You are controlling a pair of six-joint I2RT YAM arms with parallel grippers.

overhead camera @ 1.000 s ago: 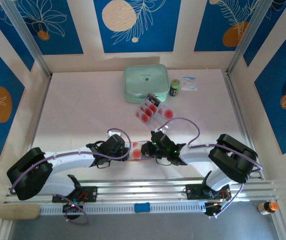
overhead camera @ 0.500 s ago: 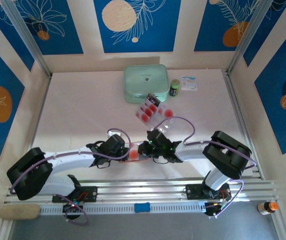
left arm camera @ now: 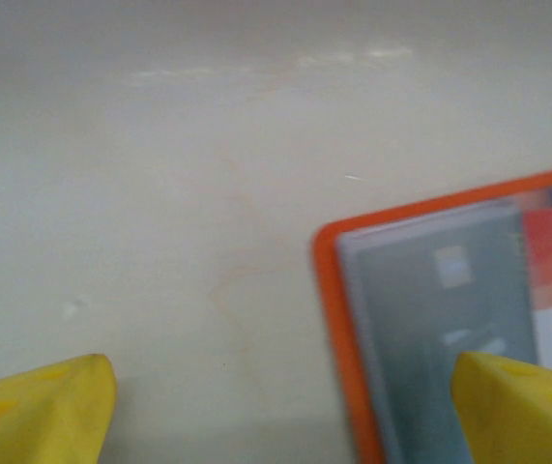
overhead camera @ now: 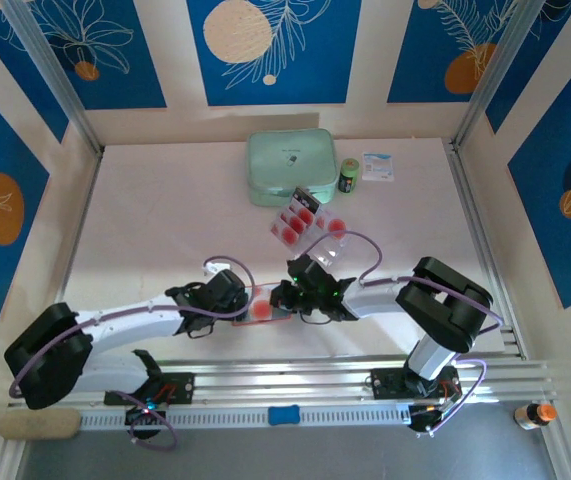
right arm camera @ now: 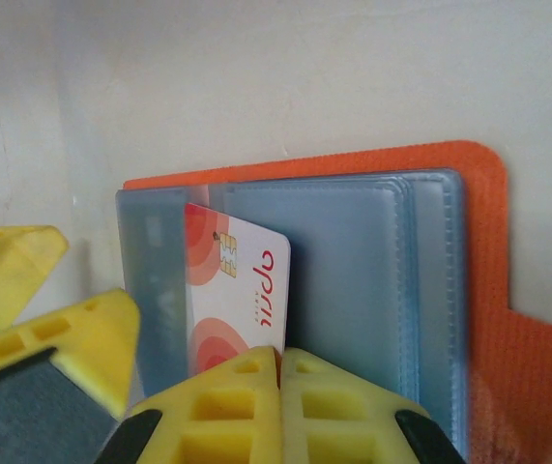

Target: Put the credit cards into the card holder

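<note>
The card holder [overhead camera: 265, 311] is laid open on the worktop [overhead camera: 165, 225] near the arm bases, between both hands. The left hand [left arm camera: 280, 396] is spread wide beside the holder's edge. The right hand [right arm camera: 280, 387] is closed tight, its tips set against a credit card [right arm camera: 242, 280] partly tucked into a clear sleeve. Other credit cards [overhead camera: 298, 217] are seen farther back.

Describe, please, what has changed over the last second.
The right gripper, shut, slid left toward the left gripper, elbow following; its tips meet a credit card in a sleeve of the card holder. The elbow of the left arm shifted slightly outward. Nothing grasped or released. The left gripper stayed open at the holder; the mint-green case stayed put.
</note>
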